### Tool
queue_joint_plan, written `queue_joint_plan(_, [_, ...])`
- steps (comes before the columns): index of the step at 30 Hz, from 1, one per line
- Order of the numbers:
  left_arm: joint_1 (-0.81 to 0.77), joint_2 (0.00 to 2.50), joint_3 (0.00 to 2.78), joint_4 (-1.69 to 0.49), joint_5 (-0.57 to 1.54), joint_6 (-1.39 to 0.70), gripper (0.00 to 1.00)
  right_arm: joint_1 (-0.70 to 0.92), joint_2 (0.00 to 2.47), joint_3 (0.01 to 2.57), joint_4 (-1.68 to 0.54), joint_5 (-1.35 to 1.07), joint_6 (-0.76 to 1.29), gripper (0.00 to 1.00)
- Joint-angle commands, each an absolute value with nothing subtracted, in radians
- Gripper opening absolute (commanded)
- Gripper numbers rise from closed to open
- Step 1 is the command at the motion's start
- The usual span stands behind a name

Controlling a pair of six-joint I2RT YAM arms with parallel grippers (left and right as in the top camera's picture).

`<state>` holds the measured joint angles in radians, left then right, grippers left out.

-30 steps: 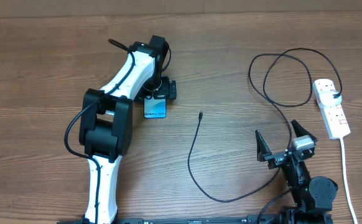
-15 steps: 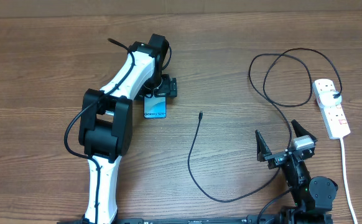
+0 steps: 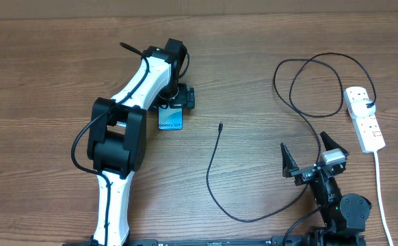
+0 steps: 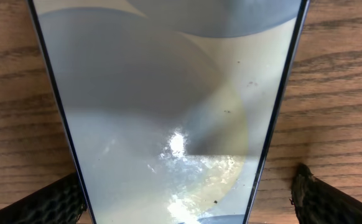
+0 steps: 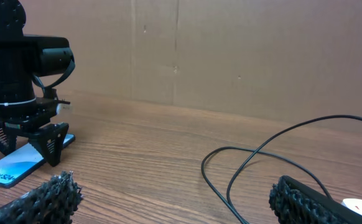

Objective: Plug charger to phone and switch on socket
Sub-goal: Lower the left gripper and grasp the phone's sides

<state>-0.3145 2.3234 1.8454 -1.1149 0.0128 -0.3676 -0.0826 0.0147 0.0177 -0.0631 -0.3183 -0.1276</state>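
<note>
The phone (image 3: 170,121) lies flat on the table with its light blue screen up. My left gripper (image 3: 175,101) is open and straddles its far end. In the left wrist view the phone (image 4: 168,112) fills the frame between the fingers of the left gripper (image 4: 187,190), with a gap on the right side. The charger cable (image 3: 210,178) loops across the table, and its plug tip (image 3: 220,126) lies free, right of the phone. The socket (image 3: 364,121) lies at the far right. My right gripper (image 3: 308,154) is open and empty near the front edge.
The socket's white cord (image 3: 380,191) runs to the front edge at the right. The right wrist view shows the cable loop (image 5: 231,180), the phone (image 5: 7,165) under the left gripper (image 5: 25,124), and a cardboard wall (image 5: 231,50) behind the table.
</note>
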Motion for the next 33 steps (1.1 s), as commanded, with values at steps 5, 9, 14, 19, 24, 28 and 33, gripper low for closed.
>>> queue_joint_plan(5, [-0.319, 2.351, 1.813, -1.113, -0.043, -0.358, 1.0, -0.083, 0.004, 0.008, -0.057, -0.326, -0.128, 1.0])
queue_joint_plan(9, [-0.319, 2.351, 1.813, -1.108, -0.078, -0.344, 1.0, -0.083, 0.004, 0.008, -0.058, -0.326, -0.128, 1.0])
queue_joint_plan(14, [-0.319, 2.351, 1.813, -1.113, -0.078, -0.347, 0.82, -0.083, 0.004, 0.008, -0.057, -0.326, -0.128, 1.0])
queue_joint_plan(19, [-0.319, 2.351, 1.813, -1.109, -0.074, -0.363, 0.92, -0.083, 0.004, 0.008, -0.058, -0.326, -0.129, 1.0])
queue_joint_plan(24, [-0.319, 2.351, 1.813, -1.092, -0.034, -0.357, 1.0, -0.083, 0.004, 0.008, -0.057, -0.326, -0.129, 1.0])
queue_joint_plan(28, [-0.319, 2.351, 1.813, -1.095, -0.033, -0.336, 1.0, -0.083, 0.004, 0.008, -0.057, -0.326, -0.128, 1.0])
queue_joint_plan(33, [-0.326, 2.351, 1.813, -1.089, -0.034, -0.368, 0.98, -0.083, 0.004, 0.008, -0.057, -0.326, -0.128, 1.0])
